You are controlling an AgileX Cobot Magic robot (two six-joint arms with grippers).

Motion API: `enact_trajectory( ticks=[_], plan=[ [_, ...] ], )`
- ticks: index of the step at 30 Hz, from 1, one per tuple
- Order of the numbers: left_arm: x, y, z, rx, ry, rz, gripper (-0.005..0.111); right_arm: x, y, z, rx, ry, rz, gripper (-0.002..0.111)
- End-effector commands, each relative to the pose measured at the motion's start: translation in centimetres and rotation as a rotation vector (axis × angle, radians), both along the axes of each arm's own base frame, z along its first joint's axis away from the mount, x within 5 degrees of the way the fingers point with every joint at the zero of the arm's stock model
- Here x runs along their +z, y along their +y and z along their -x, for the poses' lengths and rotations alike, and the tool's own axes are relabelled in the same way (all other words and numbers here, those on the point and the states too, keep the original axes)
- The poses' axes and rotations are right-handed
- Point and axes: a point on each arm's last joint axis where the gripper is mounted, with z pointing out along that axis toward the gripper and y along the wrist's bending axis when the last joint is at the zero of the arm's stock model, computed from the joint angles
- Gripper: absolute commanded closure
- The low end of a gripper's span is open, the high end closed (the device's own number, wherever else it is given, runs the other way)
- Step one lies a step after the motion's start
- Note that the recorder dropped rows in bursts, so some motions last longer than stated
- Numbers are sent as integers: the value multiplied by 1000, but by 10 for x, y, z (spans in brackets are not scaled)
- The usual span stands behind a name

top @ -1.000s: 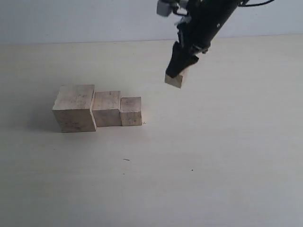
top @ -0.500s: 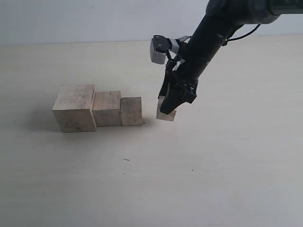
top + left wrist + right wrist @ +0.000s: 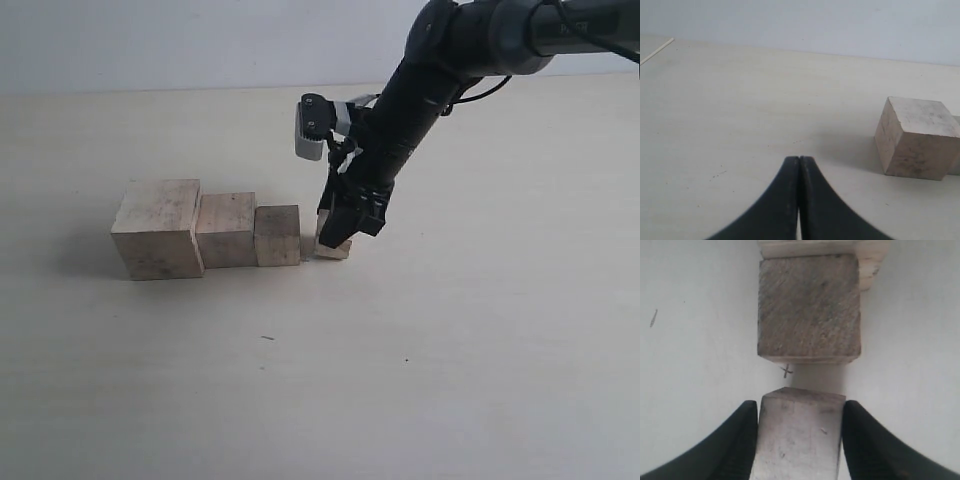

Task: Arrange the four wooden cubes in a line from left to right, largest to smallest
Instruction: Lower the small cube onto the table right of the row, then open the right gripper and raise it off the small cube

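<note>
Right gripper [image 3: 335,240]: jaws clenched on the smallest cube [image 3: 800,440], 1 finger on each side.
Smallest cube: low over the table [image 3: 450,350], at 3 o'clock of the third cube [image 3: 277,236], with a small gap.
Row: largest cube [image 3: 157,228], second cube [image 3: 226,230], third cube, touching, 9 to 3 o'clock.
Left gripper [image 3: 799,165]: jaws pressed together, holding nothing.

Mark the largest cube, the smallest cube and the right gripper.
largest cube [image 3: 156,207], exterior view, on its top face.
smallest cube [image 3: 800,440], right wrist view, on the face turned to the camera.
right gripper [image 3: 337,236], exterior view, midway between its fingertips.
</note>
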Motion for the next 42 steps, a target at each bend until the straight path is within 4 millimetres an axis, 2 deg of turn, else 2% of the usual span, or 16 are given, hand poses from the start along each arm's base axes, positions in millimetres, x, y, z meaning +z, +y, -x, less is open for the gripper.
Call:
enact_trajectory(
  ticks=[1, 4, 6, 11, 15, 20, 28, 31, 36, 42],
  plan=[
    [1, -1, 0, -7, -18, 4, 107, 1, 1, 0, -12, -3, -20, 108],
    [1, -1, 0, -7, -18, 4, 107, 1, 2, 0, -11, 7, -22, 101],
    [1, -1, 0, -7, -18, 4, 107, 1, 2, 0, -12, 8, -24, 91],
    [1, -1, 0, -7, -18, 4, 107, 1, 2, 1, -43, 26, -24, 57],
    [1, -1, 0, -7, -18, 4, 107, 1, 2, 1, -55, 34, -21, 45],
    [1, -1, 0, -7, -18, 4, 107, 6, 2, 1, -118, 64, -4, 43],
    [1, -1, 0, -7, -18, 4, 107, 52, -13, 5, -248, 13, 108, 43],
    [1, -1, 0, -7, -18, 4, 107, 60, -24, 5, -297, -20, 214, 43],
    [1, -1, 0, -7, -18, 4, 107, 51, -31, 1, -363, -36, 303, 43],
    [1, -1, 0, -7, -18, 4, 107, 17, -29, -3, -354, 18, 351, 43]
  ],
)
